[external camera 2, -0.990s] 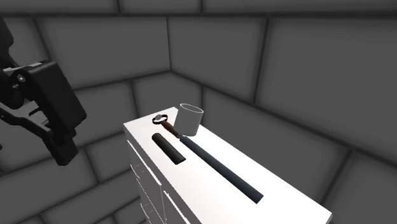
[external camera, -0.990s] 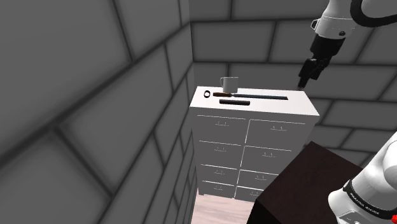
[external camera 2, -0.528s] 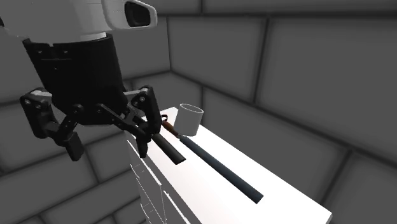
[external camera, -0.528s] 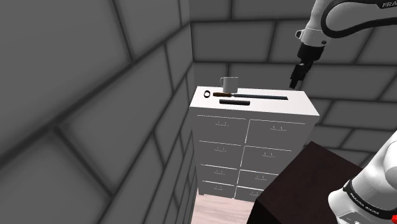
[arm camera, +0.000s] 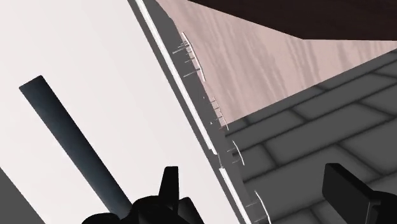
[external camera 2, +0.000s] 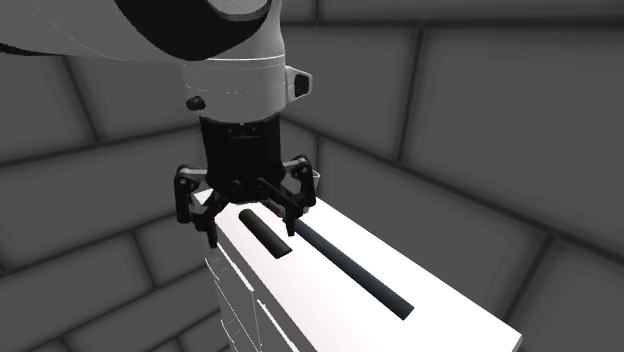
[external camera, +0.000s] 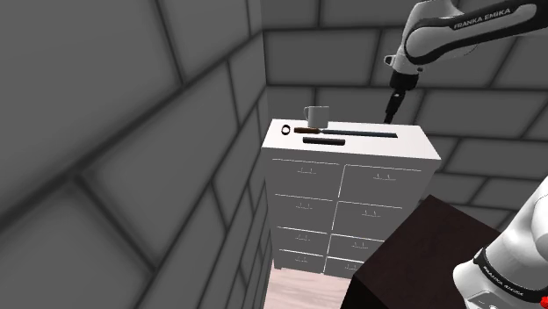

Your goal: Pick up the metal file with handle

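The metal file (external camera: 351,132) lies flat along the back of the white dresser top (external camera: 413,147), a long dark blade with a brown handle and ring near the white mug (external camera: 316,114). In the second exterior view its blade (external camera 2: 350,275) runs out from under my gripper (external camera 2: 250,225), which hangs above the dresser with its fingers apart and nothing in them. My gripper (external camera: 389,110) hovers above the blade's far end in the shoulder view. The wrist view has the blade (arm camera: 70,140) beside one finger (arm camera: 170,184), untouched. The handle is hidden behind my hand in the second exterior view.
A short dark bar (external camera: 323,140) lies parallel to the file, nearer the dresser's front edge (external camera 2: 262,233). The dresser stands in a grey block-wall corner. Drawer fronts (arm camera: 210,127) drop to a pale wood floor (arm camera: 254,57). The dark stand (external camera: 413,246) sits lower right.
The arm has swung toward the shoulder view's left and over the dresser. In the second exterior view the hand moved from the left edge to the middle, covering the mug and handle. Fingers stayed open.
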You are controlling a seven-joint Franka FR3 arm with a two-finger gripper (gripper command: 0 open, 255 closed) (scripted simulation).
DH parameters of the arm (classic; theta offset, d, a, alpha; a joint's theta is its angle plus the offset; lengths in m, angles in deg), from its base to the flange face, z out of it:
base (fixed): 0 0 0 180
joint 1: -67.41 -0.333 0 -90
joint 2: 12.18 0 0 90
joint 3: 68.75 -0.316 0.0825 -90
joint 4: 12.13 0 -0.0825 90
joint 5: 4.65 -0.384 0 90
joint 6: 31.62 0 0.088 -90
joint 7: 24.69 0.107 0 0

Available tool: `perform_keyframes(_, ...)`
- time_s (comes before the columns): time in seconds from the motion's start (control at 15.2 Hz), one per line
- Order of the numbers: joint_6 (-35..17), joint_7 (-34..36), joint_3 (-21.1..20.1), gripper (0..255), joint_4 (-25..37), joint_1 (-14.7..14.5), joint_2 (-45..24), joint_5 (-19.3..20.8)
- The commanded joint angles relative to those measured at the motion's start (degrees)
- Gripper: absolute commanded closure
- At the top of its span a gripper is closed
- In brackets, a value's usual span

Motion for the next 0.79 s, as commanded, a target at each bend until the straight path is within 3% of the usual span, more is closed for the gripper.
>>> perform_keyframes(0.0,-1.6,-5.1,2.0,0,3.0,-0.8,-5.1,-1.7)
perform_keyframes(0.33,-4.1,-17.2,4.7,0,11.4,-1.3,-18.1,-8.1)
perform_keyframes(0.73,-3.8,-29.9,3.7,0,24.2,1.5,-33.9,-16.0)
